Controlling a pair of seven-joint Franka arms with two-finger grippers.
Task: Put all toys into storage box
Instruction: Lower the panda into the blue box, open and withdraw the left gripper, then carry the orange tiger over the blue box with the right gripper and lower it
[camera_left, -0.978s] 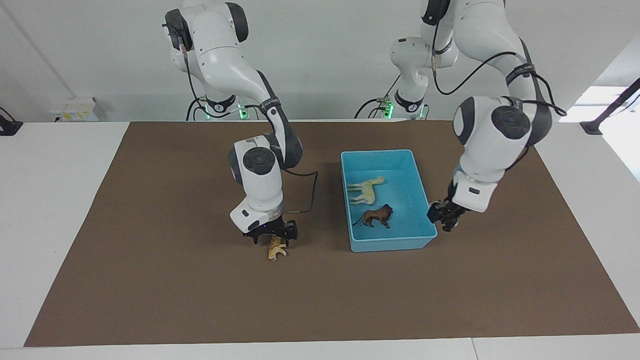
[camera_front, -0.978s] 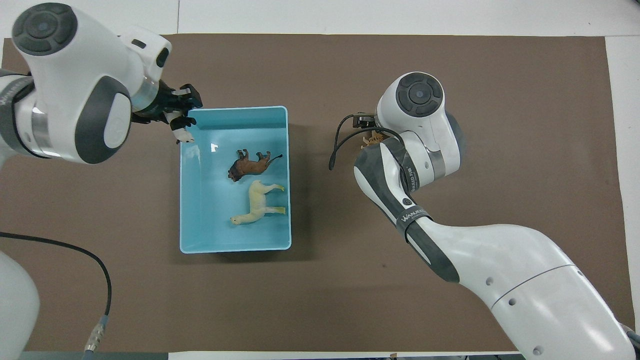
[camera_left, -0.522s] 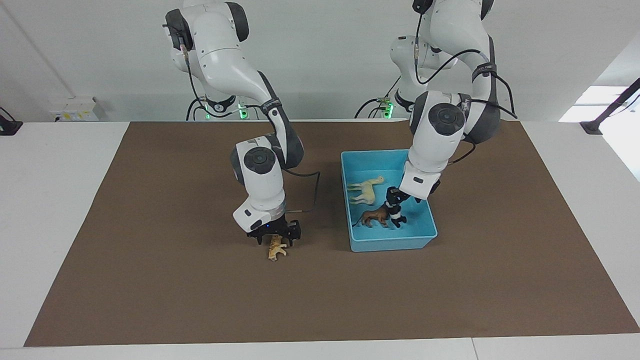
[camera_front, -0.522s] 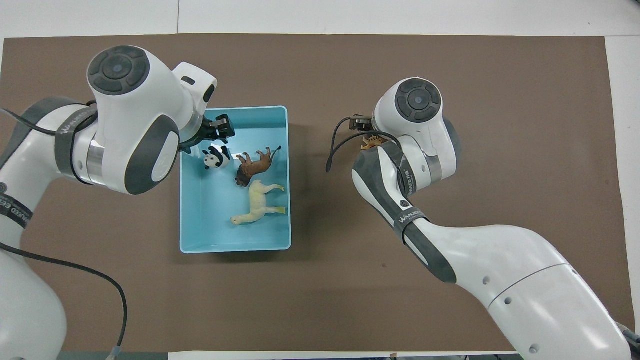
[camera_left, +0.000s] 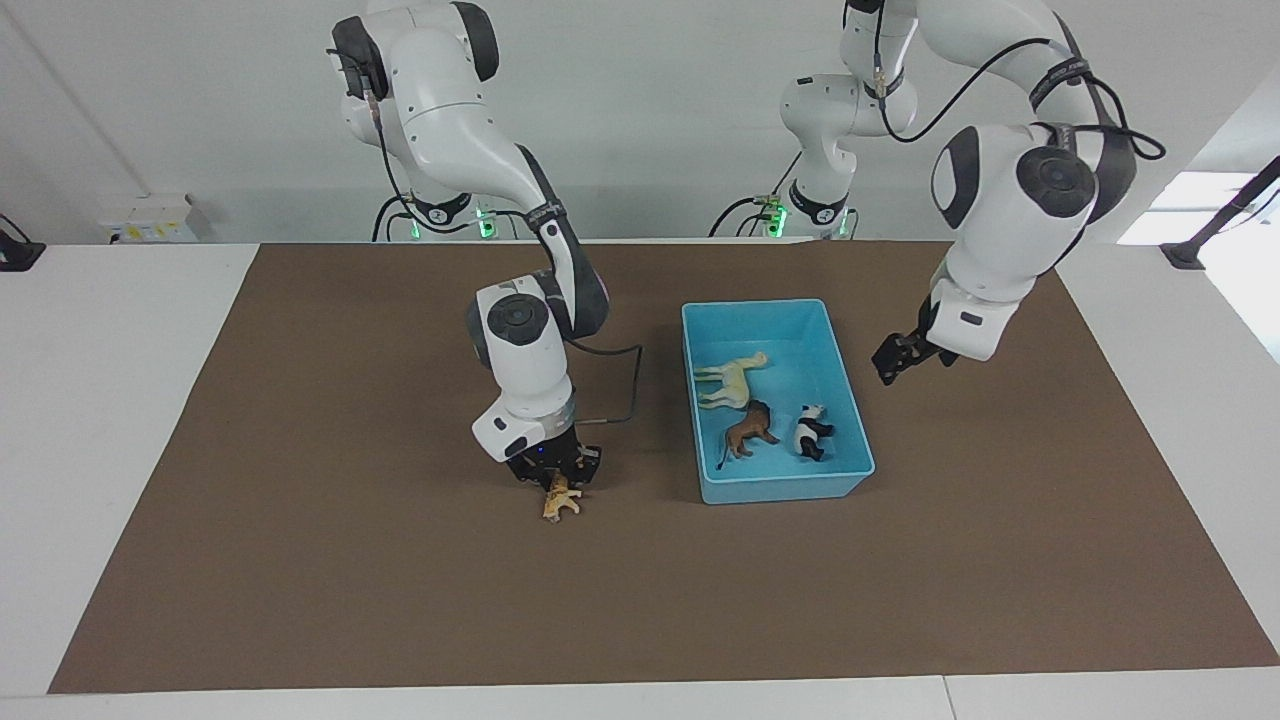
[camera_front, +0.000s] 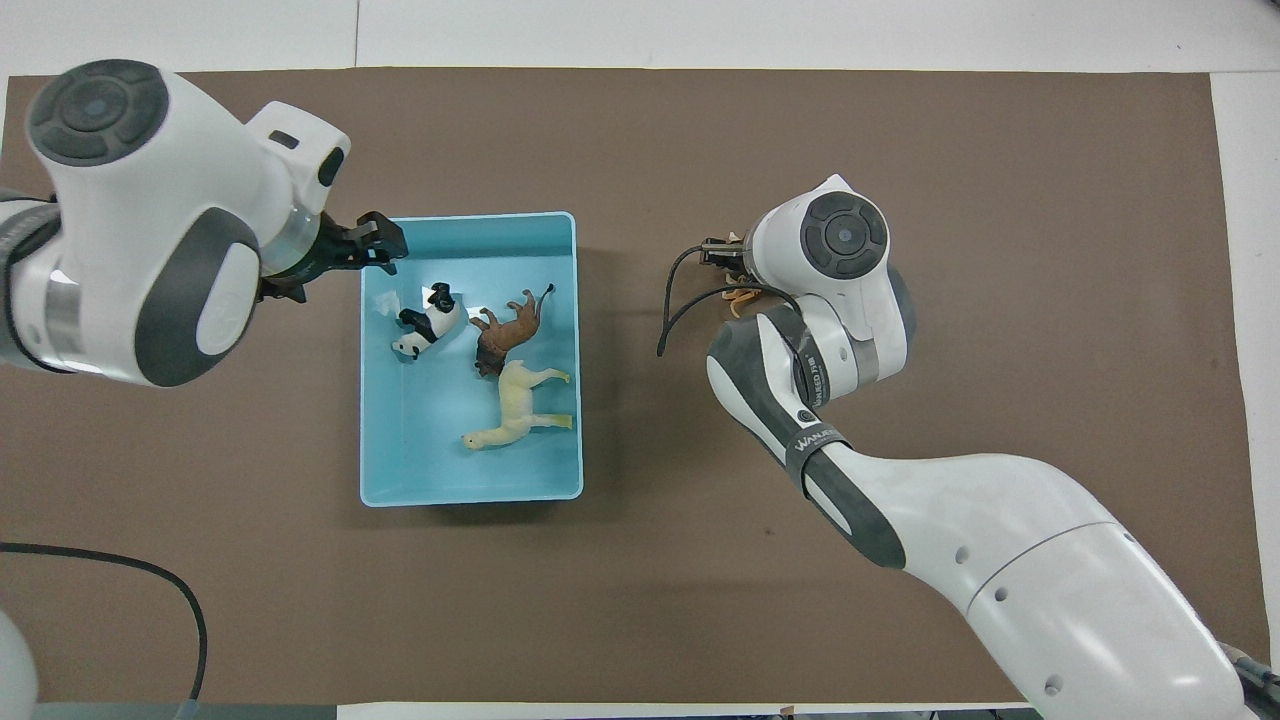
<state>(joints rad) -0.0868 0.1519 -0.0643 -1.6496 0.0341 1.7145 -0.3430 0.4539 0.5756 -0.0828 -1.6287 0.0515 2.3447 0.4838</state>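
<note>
The light-blue storage box (camera_left: 785, 488) stands mid-table; it also shows in the overhead view (camera_front: 470, 496). In it lie the cream horse (camera_left: 733, 380) (camera_front: 515, 410), the brown lion (camera_left: 750, 432) (camera_front: 503, 335) and the panda (camera_left: 812, 432) (camera_front: 425, 325). The orange cat (camera_left: 561, 499) lies on the mat beside the box, toward the right arm's end. My right gripper (camera_left: 556, 478) is down on the cat, which is mostly hidden under the wrist in the overhead view (camera_front: 740, 296). My left gripper (camera_left: 888, 370) (camera_front: 385, 243) is open, empty and raised by the box's rim at the left arm's end.
A brown mat (camera_left: 350, 580) covers the white table. A black cable (camera_left: 620, 385) loops from the right arm's wrist toward the box.
The left gripper carried the panda over the box, let it go inside, and rose back out toward the left arm's end. The lion got turned. The right gripper sank onto the cat.
</note>
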